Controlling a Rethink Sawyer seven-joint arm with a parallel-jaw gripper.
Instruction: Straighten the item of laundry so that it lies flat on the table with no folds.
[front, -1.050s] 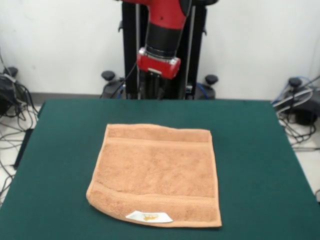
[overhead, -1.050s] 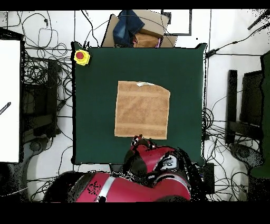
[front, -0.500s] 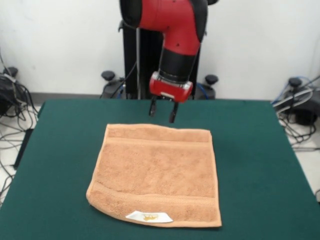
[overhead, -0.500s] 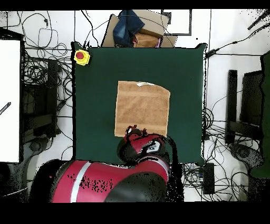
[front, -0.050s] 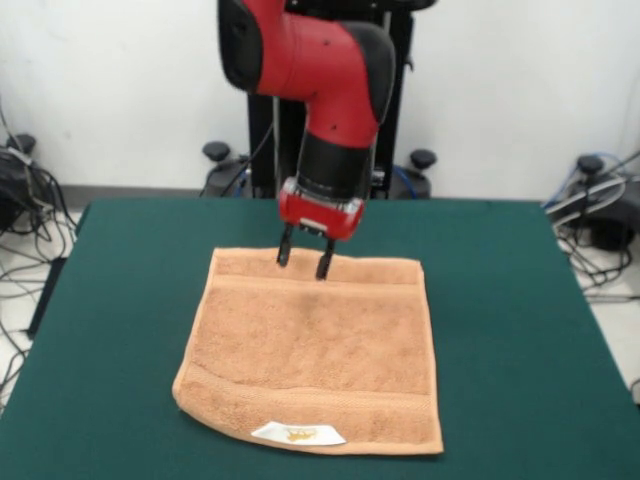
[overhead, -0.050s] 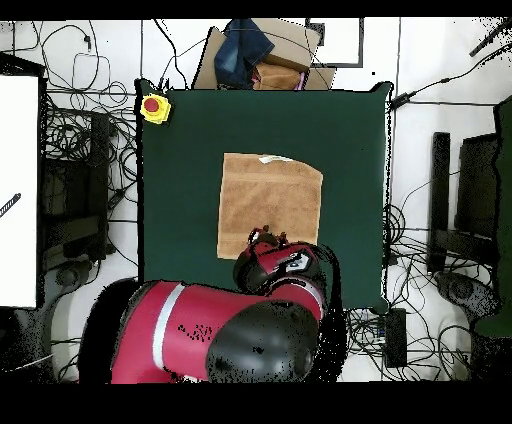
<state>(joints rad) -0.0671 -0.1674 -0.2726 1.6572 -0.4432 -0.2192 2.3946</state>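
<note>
The item of laundry, an orange-tan towel (front, -0.050s: 315, 345), lies spread on the dark green table (front, -0.050s: 120, 300); its white label (front, -0.050s: 298, 434) sits on the near edge, and the near left corner curls slightly. Seen from overhead, the towel (overhead, -0.050s: 268, 200) lies at the table's (overhead, -0.050s: 180, 150) middle. My gripper (front, -0.050s: 304, 259) hangs open just above the towel's far edge, its two dark fingers apart with nothing between them. In the overhead view the arm covers the towel's edge nearest the base, and the gripper (overhead, -0.050s: 268, 238) barely shows there.
A yellow box with a red button (overhead, -0.050s: 154, 107) sits on one table corner. A cardboard box with blue cloth (overhead, -0.050s: 255, 52) stands beyond the table's near edge. Cables lie on the floor on both sides (front, -0.050s: 22, 190).
The arm has swung down and out over the table; the gripper moved from above the table's far edge to just over the towel's far border. The towel has not moved.
</note>
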